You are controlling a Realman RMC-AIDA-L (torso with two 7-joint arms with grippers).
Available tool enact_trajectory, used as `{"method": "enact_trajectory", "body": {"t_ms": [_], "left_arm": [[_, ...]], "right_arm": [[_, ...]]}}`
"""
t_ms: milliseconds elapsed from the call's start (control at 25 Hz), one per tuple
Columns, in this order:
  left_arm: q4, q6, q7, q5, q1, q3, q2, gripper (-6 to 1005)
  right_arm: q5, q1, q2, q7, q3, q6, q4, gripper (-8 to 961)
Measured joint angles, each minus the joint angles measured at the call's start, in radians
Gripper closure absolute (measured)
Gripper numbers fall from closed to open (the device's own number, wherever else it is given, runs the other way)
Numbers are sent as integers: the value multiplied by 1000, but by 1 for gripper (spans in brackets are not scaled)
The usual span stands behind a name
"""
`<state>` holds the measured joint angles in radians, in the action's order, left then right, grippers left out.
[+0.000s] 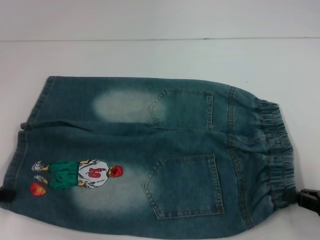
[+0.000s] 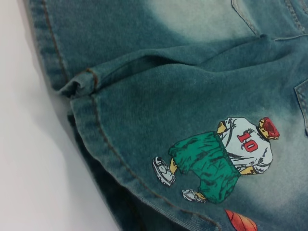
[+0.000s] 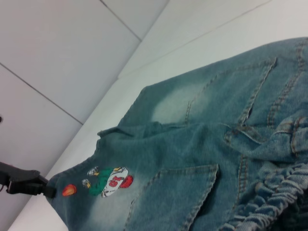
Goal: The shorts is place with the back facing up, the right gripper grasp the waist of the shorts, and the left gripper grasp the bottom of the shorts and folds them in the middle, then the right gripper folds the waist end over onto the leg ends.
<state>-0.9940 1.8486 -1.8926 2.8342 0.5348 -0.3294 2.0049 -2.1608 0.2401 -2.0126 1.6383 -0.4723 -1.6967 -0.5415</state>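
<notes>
The shorts [image 1: 165,150] lie flat on the white table with the two back pockets up, the elastic waist [image 1: 275,145] at the right and the bottom of the shorts [image 1: 27,125] at the left. An embroidered figure [image 1: 80,173] sits near the hem of the near leg. At the near left corner of that hem, my left gripper [image 1: 4,194] shows as a black tip; in the right wrist view the left gripper [image 3: 45,191] is closed on that corner. My right gripper [image 1: 300,196] touches the near end of the waistband, mostly cut off by the picture's edge.
The white table [image 1: 150,55] runs bare behind the shorts up to a seam with another white table surface. A panelled wall stands beyond the table's left edge.
</notes>
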Motion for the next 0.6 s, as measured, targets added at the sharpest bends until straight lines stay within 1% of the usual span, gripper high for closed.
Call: {"method": "enact_trajectory", "body": {"t_ms": [320, 520, 600], "left_arm": [[-7, 5, 9, -2, -9, 0, 0, 954], [-9, 19, 10, -10, -3, 0, 0, 954], [-10, 31, 10, -31, 4, 0, -2, 954]], "right_arm": [[-47, 7, -8, -18, -5, -22, 0, 895], [-46, 9, -9, -17, 5, -25, 0, 894], [-41, 10, -5, -16, 13, -27, 0, 893]]}}
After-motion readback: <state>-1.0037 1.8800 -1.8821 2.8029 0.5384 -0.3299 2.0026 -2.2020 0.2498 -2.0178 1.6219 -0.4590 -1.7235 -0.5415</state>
